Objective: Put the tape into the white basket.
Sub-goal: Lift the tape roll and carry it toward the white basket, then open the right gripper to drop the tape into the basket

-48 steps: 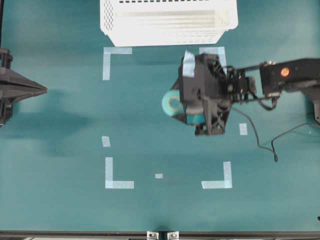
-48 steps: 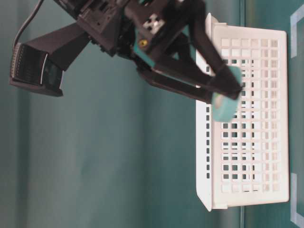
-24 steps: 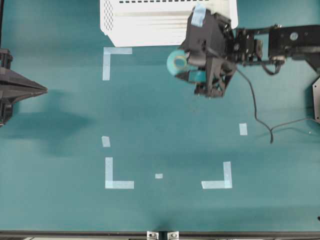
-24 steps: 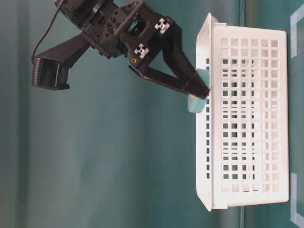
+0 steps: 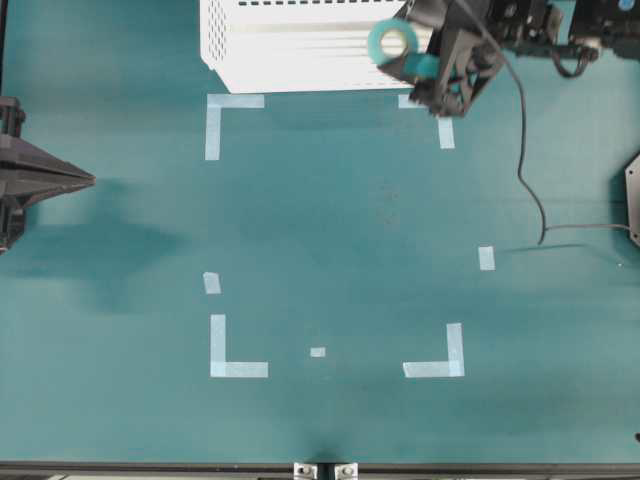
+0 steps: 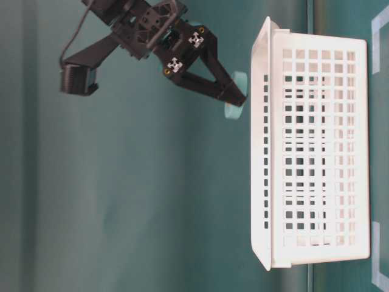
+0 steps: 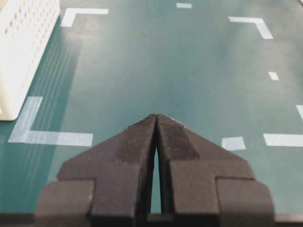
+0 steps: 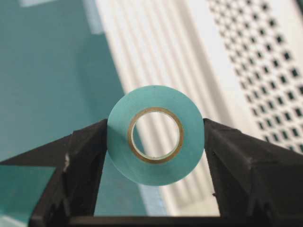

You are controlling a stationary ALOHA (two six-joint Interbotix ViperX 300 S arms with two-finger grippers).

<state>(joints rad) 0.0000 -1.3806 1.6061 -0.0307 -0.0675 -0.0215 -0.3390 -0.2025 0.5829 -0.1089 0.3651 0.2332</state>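
Tape (image 8: 155, 134) sits pinched by its outer rim between the two black fingers (image 8: 85, 165) of the right gripper (image 5: 402, 52), its open hole facing the wrist camera and showing white slats behind. The jaws stand fairly wide, closed on the roll's full width. Seen from overhead, the roll hangs over the right end of the white basket (image 5: 300, 70), above the near long rim, with the arm reaching in from the basket's right. The table-level view shows the roll clear above the basket's top edge, a gap of air between them, touching nothing but the fingers. The basket's interior to the left of the roll lies open along its whole length. In front of the basket, the teal table (image 5: 330, 230) spreads wide, marked only by pale tape corners (image 5: 220, 110) and a few short strips (image 5: 486, 258). Well away from the basket, at the table's left edge, the left gripper (image 7: 156, 124) rests with its two pads pressed together, holding nothing, pointing across the table surface with the basket's corner off to its side.
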